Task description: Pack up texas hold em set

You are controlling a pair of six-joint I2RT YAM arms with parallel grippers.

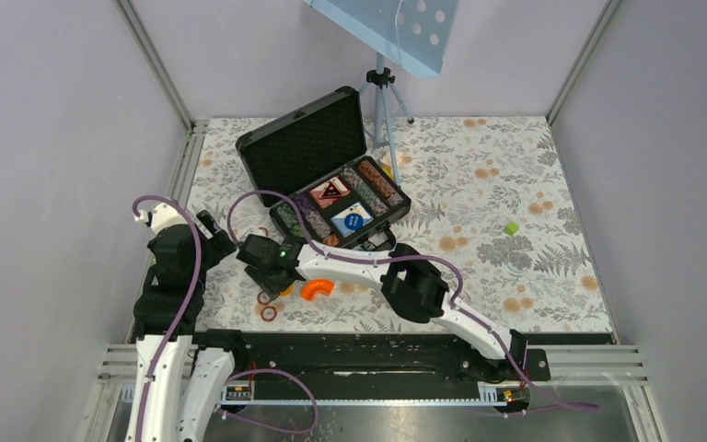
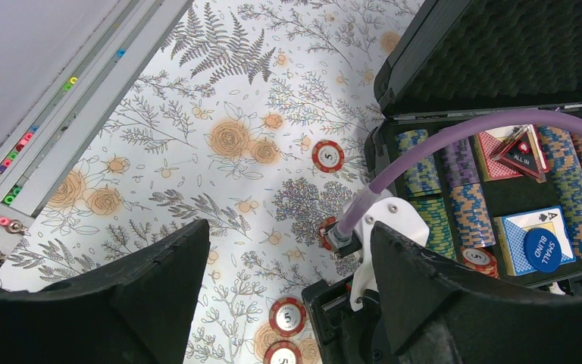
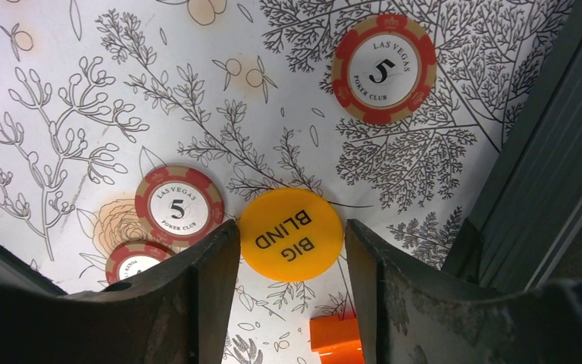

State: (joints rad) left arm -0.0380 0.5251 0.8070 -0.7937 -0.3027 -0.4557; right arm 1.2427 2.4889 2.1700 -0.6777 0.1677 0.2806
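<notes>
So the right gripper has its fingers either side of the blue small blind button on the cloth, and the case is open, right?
No: the right wrist view shows the yellow BIG BLIND button between the fingers of the right gripper, not a blue one. It lies on the cloth, and the case is open.

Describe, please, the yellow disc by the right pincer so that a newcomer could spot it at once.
Start at the open black briefcase; just in front of it, over the floral tablecloth, the right pincer points down. Flat between its jaws lies the yellow disc. Unlike the red-and-white chips marked 5 beside it, it is plain yellow and reads BIG BLIND.
</notes>
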